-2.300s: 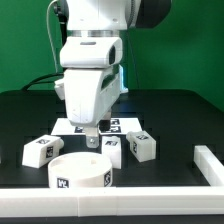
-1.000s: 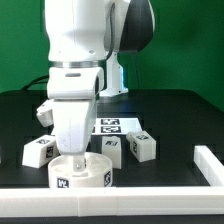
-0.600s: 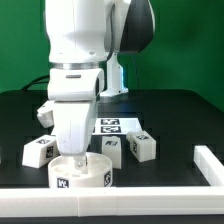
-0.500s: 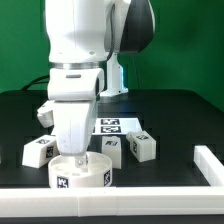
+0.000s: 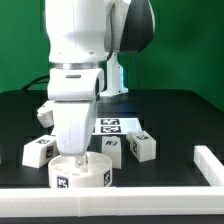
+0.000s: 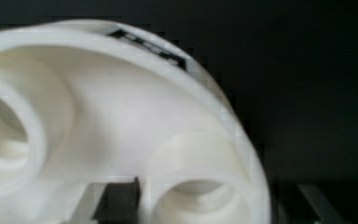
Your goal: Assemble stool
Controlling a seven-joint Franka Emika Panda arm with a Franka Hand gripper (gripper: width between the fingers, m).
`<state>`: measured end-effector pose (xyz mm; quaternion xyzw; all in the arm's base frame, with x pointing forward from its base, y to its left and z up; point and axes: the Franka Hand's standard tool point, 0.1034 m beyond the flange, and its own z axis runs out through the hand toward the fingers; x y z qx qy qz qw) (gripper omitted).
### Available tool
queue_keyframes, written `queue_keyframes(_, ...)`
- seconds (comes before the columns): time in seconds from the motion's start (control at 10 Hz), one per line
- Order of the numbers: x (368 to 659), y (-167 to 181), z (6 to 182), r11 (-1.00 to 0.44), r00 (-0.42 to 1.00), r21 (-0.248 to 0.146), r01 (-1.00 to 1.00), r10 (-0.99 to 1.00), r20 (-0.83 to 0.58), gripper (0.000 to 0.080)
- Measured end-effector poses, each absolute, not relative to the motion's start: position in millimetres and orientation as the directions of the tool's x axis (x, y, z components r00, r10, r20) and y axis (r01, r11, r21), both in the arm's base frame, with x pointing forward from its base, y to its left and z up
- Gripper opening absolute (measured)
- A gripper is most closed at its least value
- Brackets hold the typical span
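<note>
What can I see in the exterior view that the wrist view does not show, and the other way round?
Only the exterior view shows the loose legs around the seat on the black table and the marker board behind. Only the wrist view shows the inside of the seat from very near, with its round hollows. Both views show the white seat, the gripper closed on its rim, and a black-and-white tag on the seat.
</note>
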<state>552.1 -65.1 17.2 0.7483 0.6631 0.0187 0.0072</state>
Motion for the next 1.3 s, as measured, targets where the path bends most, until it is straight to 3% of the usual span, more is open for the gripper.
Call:
queue_keyframes(0.2, 552, -64, 17.1, -0.122, 0.121, 0.035, 0.992, 0.992, 0.019, 0.0320)
queue_keyframes(0.6, 580, -25, 17.9, -0.127, 0.126, 0.052, 0.991, 0.992, 0.032, 0.0320)
queue_keyframes(1.3, 590, 61, 17.9, -0.320, 0.318, 0.035, 0.947, 0.946, 0.054, 0.0321)
